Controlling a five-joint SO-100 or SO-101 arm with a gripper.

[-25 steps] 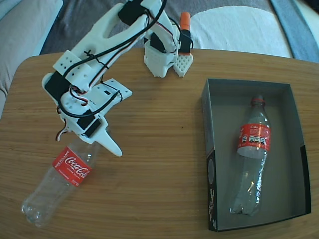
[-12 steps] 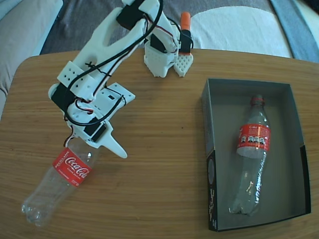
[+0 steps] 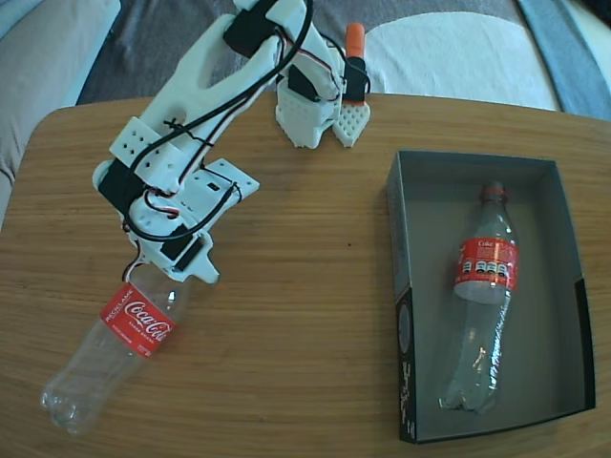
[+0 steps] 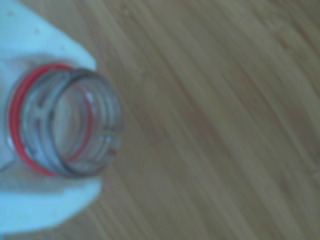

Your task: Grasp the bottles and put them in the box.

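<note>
White fingers point(image 4: 45, 200) sit narrow, pressed on either side of the open neck of the loose bottle point(image 3: 119, 334) in my wrist view, so I read them as clamped on it. That bottle lies on the worktop point(image 3: 305, 315) at left in the fixed view; the other bottle point(image 3: 480, 296) rests inside the box point(image 3: 406, 239)

On a wooden table point(image 3: 305, 315), one clear bottle point(image 3: 485, 286) with a red label lay inside the box point(image 3: 410, 229) at the right, its neck toward the far end. A second bottle point(image 3: 119, 334) lay on the table at the left. The white arm's gripper point(image 3: 172, 272) sat closed around that bottle's neck end.
</note>
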